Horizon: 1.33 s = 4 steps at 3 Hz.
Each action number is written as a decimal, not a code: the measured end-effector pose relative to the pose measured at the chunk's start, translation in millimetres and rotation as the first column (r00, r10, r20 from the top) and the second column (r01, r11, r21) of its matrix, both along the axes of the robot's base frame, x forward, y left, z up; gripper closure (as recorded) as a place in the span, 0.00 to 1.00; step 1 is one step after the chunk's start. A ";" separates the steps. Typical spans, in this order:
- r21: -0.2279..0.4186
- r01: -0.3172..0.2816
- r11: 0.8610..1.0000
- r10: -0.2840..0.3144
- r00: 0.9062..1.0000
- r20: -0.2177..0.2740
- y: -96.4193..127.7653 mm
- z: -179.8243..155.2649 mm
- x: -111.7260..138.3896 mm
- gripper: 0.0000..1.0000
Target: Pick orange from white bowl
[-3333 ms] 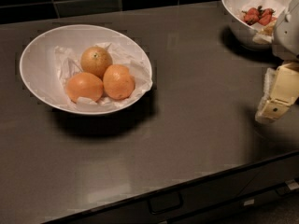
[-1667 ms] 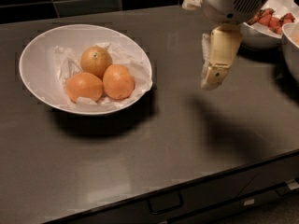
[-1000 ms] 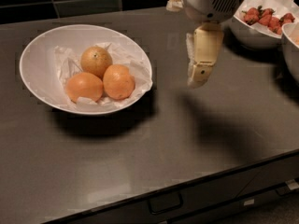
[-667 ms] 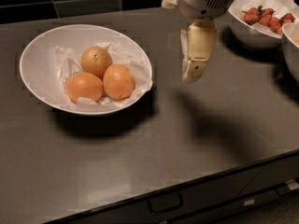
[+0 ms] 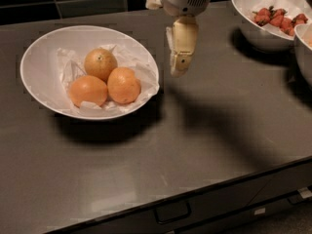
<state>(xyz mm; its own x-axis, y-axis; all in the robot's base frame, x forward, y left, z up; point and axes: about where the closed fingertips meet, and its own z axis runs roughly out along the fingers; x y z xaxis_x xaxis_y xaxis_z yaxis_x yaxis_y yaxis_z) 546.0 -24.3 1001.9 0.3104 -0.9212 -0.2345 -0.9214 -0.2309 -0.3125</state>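
White bowl [image 5: 36, 77], dull orange [image 5: 100, 64] at twelve o'clock inside it, not yet picked.

My gripper [image 5: 181, 52] hangs above the dark counter [image 5: 195, 145], just past the bowl's three o'clock rim; my jaws are wide apart. Coming in low, I could clip that rim and shove the bowl. The two brighter oranges [image 5: 87, 90] [image 5: 124, 85] crowd my target at its six o'clock side, so I might seize the wrong one or snag the crumpled paper [image 5: 141, 77]. No label or writing is readable anywhere.
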 end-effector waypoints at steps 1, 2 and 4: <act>0.000 0.000 1.000 0.000 1.000 0.000 0.0 0.0 0.0 0.00; -0.013 -0.057 0.998 0.058 0.998 0.024 18.5 6.5 7.0 0.00; -0.037 -0.283 0.958 0.285 0.956 0.073 70.5 17.3 20.3 0.00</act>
